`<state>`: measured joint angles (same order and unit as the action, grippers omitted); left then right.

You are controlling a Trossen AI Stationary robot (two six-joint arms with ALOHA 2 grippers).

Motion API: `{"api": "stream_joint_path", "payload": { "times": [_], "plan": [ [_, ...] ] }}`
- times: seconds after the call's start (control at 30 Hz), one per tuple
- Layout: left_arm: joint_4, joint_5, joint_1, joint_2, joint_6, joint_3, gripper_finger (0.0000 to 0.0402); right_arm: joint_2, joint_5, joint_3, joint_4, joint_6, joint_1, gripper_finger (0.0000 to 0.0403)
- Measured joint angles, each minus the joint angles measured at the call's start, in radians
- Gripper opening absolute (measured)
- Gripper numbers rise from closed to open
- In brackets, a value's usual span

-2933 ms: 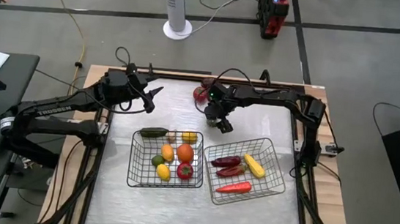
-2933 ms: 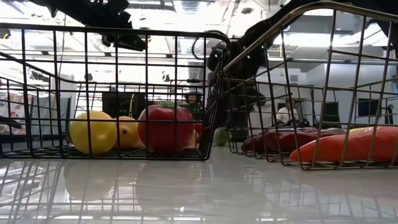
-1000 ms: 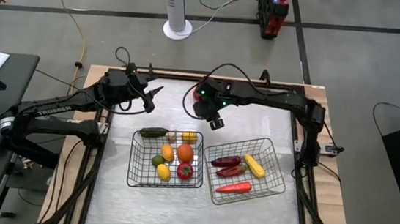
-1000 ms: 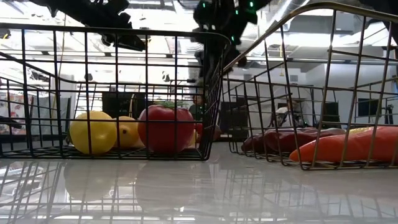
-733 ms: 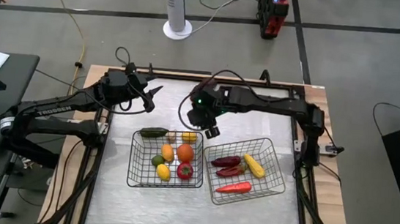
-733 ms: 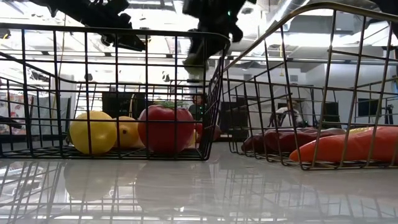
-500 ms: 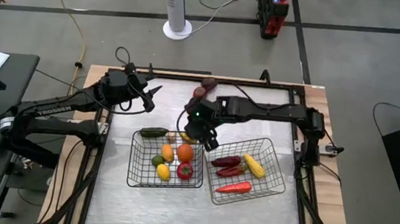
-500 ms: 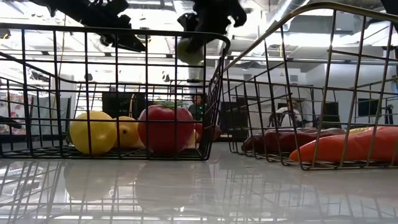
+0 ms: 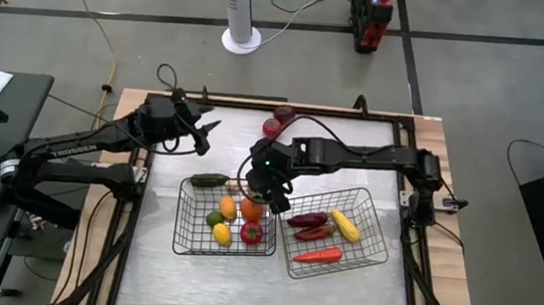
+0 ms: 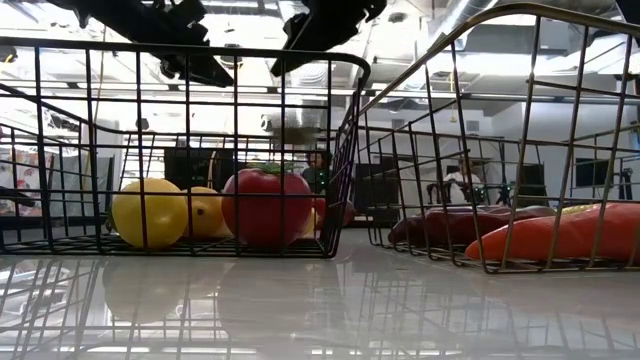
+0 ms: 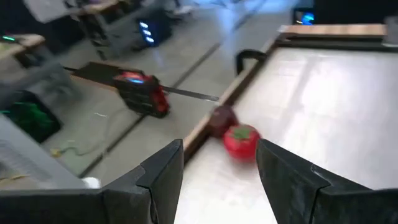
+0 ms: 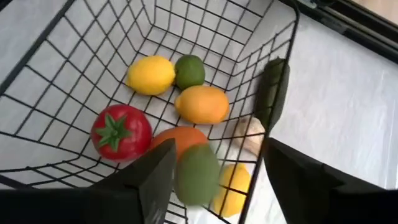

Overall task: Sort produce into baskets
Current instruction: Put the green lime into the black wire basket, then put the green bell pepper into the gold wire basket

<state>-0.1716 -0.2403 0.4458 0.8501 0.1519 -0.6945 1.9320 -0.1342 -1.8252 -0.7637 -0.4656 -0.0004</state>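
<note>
Right gripper (image 9: 257, 197) has moved from desk's 12 o'clock edge to above left basket (image 9: 188, 227); jaws now apart, green fruit (image 12: 197, 173) loose between them. Left gripper (image 9: 204, 132) unchanged, jaws apart, empty.

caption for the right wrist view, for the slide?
Right gripper, jaws open, above the left basket as a green round fruit drops toward the tomato, orange and lemons.
</note>
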Motion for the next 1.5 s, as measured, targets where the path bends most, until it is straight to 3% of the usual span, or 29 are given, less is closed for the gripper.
{"api": "stream_joint_path", "payload": {
  "times": [0.23,0.43,0.57,0.77,0.93,1.13,1.33,1.5],
  "plan": [
    [-0.030,0.120,0.000,0.000,-0.006,0.000,0.0190,0.001,0.002,0.000,-0.018,0.014,-0.044,0.0276],
    [-0.084,0.190,0.000,0.000,0.088,0.037,0.0190,-0.011,-0.021,0.021,-0.056,0.082,-0.173,0.0276],
    [-0.065,0.252,0.000,0.000,0.136,0.086,0.0190,-0.113,-0.029,0.164,0.109,0.105,-0.222,0.0276],
    [-0.047,0.262,0.000,0.000,0.084,0.102,0.0190,-0.379,0.027,0.462,0.416,0.155,-0.273,0.0276],
    [-0.042,0.204,0.000,0.000,0.019,0.102,0.0190,-0.594,0.030,0.674,0.625,0.216,-0.313,0.0276],
    [-0.047,0.149,0.004,0.024,-0.039,0.103,0.0190,-0.719,0.028,0.813,0.718,0.238,-0.317,0.0276],
    [-0.322,0.290,0.062,0.140,-0.075,0.036,0.0190,-0.758,0.028,0.835,0.753,0.232,-0.313,0.0276],
    [-0.491,0.374,0.093,0.277,0.074,-0.014,0.0190,-0.779,0.027,0.834,0.781,0.228,-0.303,0.0276]
  ]
}}
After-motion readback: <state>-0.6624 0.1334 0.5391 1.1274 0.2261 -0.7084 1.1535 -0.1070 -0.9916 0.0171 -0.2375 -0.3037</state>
